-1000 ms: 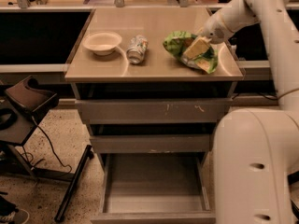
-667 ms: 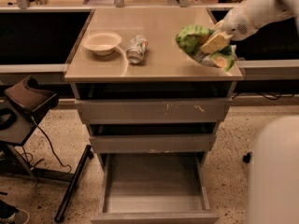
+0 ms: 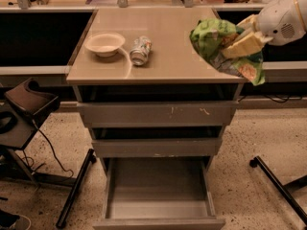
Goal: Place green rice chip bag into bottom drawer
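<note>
The green rice chip bag (image 3: 217, 43) is crinkled and bright green with an orange-yellow lower edge. My gripper (image 3: 242, 40) is shut on it and holds it in the air above the right front corner of the counter top. The bag hangs down past the counter's right edge. The bottom drawer (image 3: 158, 210) is pulled open below, with a bare grey inside. It lies well below and to the left of the bag.
A pale bowl (image 3: 104, 44) and a silver can (image 3: 140, 50) lying on its side sit on the counter top (image 3: 177, 56). Two shallower drawers (image 3: 158, 114) are above the open one. A black stand (image 3: 26, 109) is at left, and a black leg (image 3: 280, 188) at right.
My gripper has lifted the green bag off the counter and carried it right and toward the front edge. The arm's body has moved out of the right foreground.
</note>
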`<state>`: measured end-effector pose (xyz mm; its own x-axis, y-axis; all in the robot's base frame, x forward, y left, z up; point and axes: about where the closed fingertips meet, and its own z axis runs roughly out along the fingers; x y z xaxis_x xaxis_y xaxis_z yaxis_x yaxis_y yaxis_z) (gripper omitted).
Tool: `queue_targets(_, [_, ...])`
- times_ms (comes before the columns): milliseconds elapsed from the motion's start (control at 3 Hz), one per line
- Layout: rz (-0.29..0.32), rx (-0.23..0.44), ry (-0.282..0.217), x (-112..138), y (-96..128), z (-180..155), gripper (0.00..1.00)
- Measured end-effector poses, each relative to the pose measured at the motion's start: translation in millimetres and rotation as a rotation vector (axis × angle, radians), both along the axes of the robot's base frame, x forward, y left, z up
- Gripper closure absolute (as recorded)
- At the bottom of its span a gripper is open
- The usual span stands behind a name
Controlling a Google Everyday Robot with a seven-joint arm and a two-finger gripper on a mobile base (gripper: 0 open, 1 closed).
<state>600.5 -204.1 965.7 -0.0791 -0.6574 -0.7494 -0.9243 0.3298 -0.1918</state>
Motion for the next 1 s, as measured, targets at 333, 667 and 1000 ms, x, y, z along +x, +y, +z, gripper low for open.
queue_targets(333, [0.049, -0.003, 0.102, -24, 19, -43, 1.0])
queue_targets(667, [0.052, 0.005, 0.103, -22, 20, -46, 1.0])
queue_targets(1000, [0.03, 0.011, 0.081, -23, 27, -67, 1.0])
